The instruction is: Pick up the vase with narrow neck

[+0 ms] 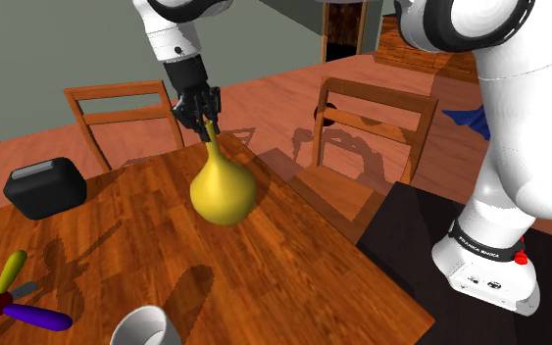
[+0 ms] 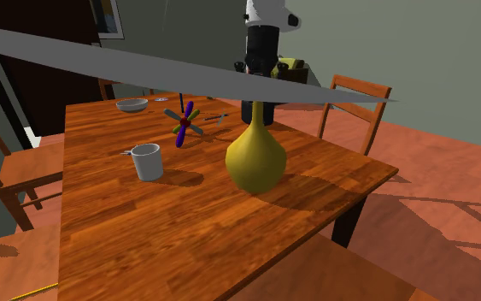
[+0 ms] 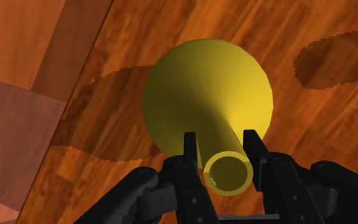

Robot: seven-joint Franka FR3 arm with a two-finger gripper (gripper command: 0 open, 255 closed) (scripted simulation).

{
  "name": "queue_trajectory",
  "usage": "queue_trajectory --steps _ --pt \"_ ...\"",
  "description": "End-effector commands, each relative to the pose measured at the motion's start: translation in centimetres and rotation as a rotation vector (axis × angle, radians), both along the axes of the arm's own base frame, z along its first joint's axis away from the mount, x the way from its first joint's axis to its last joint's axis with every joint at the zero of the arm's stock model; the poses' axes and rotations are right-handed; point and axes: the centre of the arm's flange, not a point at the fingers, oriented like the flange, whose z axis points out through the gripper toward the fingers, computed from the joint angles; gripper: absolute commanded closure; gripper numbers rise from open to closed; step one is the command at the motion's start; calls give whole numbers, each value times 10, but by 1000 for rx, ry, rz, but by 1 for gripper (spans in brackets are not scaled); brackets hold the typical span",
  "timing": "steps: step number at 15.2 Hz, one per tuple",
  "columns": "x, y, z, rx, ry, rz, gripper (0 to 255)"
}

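The gripper (image 3: 225, 143) is clenched around the narrow neck of the yellow vase (image 3: 206, 95), one finger against each side just below the rim. The vase stands upright near the middle of the wooden surface (image 1: 293, 245), apparently resting on it, though contact at its base is hard to judge.

Cup (image 1: 147, 327) cut by shoulder view's bottom edge, vase (image 2: 255, 158) neck top behind grey band (image 2: 187, 68) (hand (image 1: 206, 120) too)

Pincer (image 1: 208, 123) clasps yellow vase (image 1: 223, 188) at neck; black box (image 1: 46, 186) on wooden table (image 1: 293, 250).
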Motion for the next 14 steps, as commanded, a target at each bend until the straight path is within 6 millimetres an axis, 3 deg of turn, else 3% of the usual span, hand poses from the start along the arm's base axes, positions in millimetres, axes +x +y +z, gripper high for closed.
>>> queue_trajectory --steps 1,12,14 --pt "-1 0 11 1 -1 0 255" --pt "-1 0 69 1 -1 0 255" --pt "-1 0 70 1 -1 0 255"
